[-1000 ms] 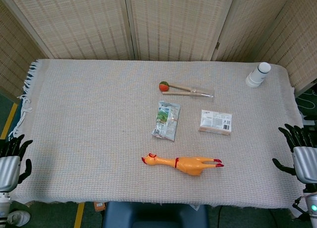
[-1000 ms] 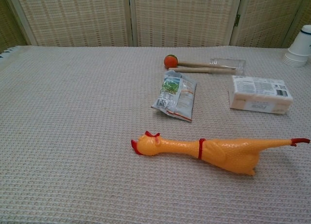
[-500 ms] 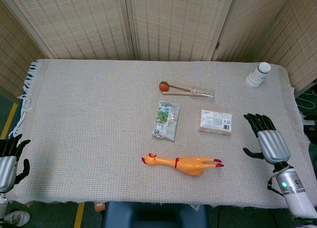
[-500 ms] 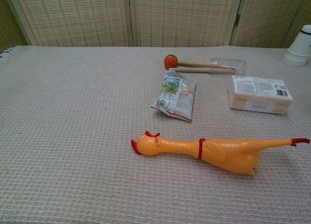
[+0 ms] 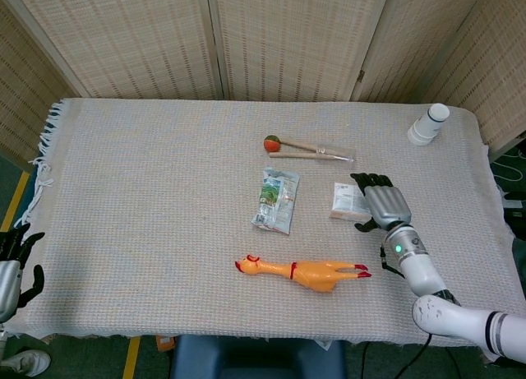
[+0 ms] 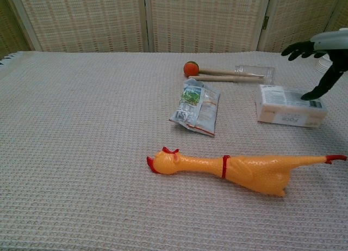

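Observation:
My right hand hovers open over the right end of a white rectangular packet, fingers spread and holding nothing. A yellow rubber chicken lies near the front of the table, head pointing left. A green and white snack pouch lies at the middle. Behind it rest an orange-headed mallet with wooden sticks. My left hand hangs open off the table's front left corner, holding nothing.
A stack of white paper cups stands at the back right. A woven beige cloth covers the whole table. Wicker screens close off the back.
My right hand has travelled from beyond the table's right edge leftward, now above the white packet. My left hand has stayed nearly still at the left corner.

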